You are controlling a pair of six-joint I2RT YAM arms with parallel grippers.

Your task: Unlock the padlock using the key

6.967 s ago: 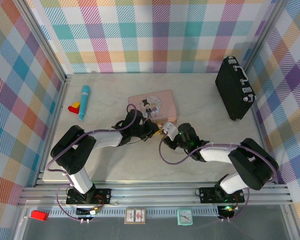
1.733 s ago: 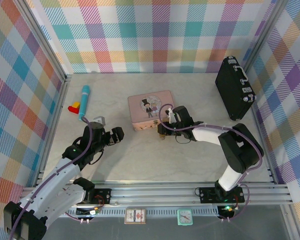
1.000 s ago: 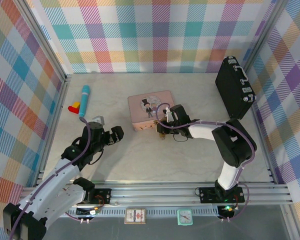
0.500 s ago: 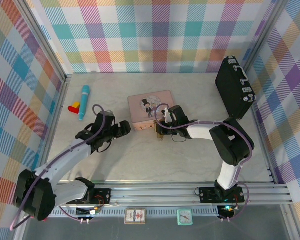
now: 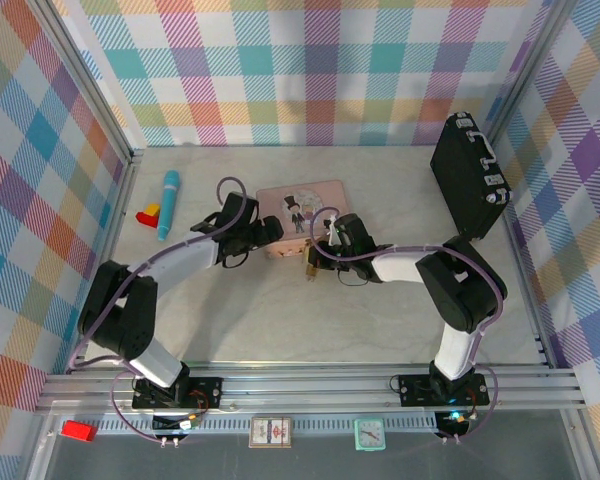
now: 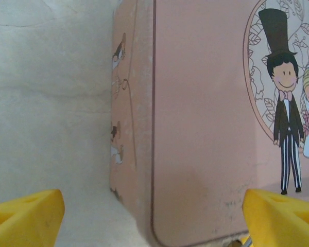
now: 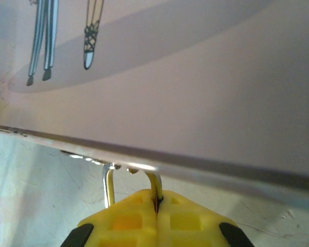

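- Padlock (image 5: 309,264) is found on the table at the near edge of the pink tin (image 5: 325,200), about midway along that edge, with its brass body pointing toward the arms.
- In the right wrist view its silver shackle (image 7: 109,186) is seen rising to meet the tin's lid rim. Whether it is threaded through a hasp there cannot be told.
- Right gripper (image 5: 320,252) is closed on the padlock, and one leg of the shackle is seen pinched between the yellow fingertips (image 7: 185,218), which are pressed together. The lock body itself is hidden beneath them.
- Left gripper (image 5: 267,232) is held at the tin's left near corner with its fingertips (image 6: 26,216) spread wide and nothing held between them.
- Key cannot be made out with certainty. A small metallic glint at the tin's lower corner in the left wrist view is too small to be identified.
- Step in hand is judged to be steadying the padlock with the right arm while the left arm is brought in. Whether the key has been inserted cannot be told.
- Next move is judged to require that the tin's left near corner be gripped by the left gripper, while the shackle is worked by the right.
- A firm right-hand hold will be needed, since so small a lock is likely to twist as the shackle is worked.
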